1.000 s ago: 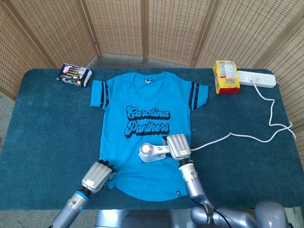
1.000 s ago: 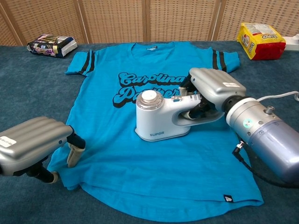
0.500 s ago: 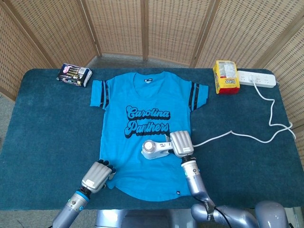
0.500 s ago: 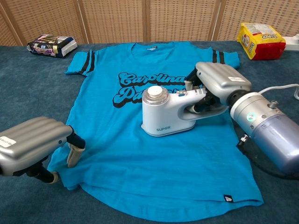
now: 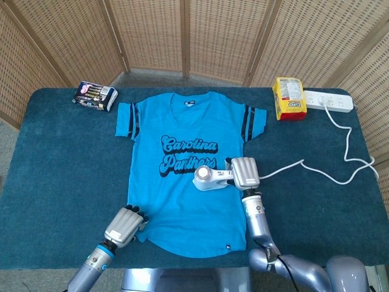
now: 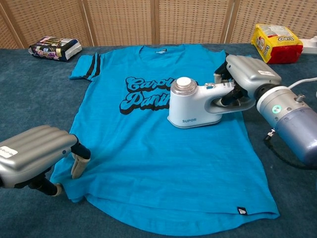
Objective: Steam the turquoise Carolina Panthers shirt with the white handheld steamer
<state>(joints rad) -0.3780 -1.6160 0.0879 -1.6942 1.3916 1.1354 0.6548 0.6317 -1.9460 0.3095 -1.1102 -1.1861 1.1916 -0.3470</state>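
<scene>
Turquoise shirt [image 5: 182,176] flat under white steamer [image 6: 190,104] in right hand [image 6: 247,74]

Your table [image 5: 55,158] carries a dark teal cloth. At the far left corner you have a dark snack packet [image 5: 95,95], lying flat and tilted. At the far right, a yellow and red packet [image 5: 289,98] sits just beside a white power strip [image 5: 328,100]. A white cable [image 5: 346,143] loops from the strip across the right side. Wicker screens [image 5: 194,36] stand behind the table.
</scene>
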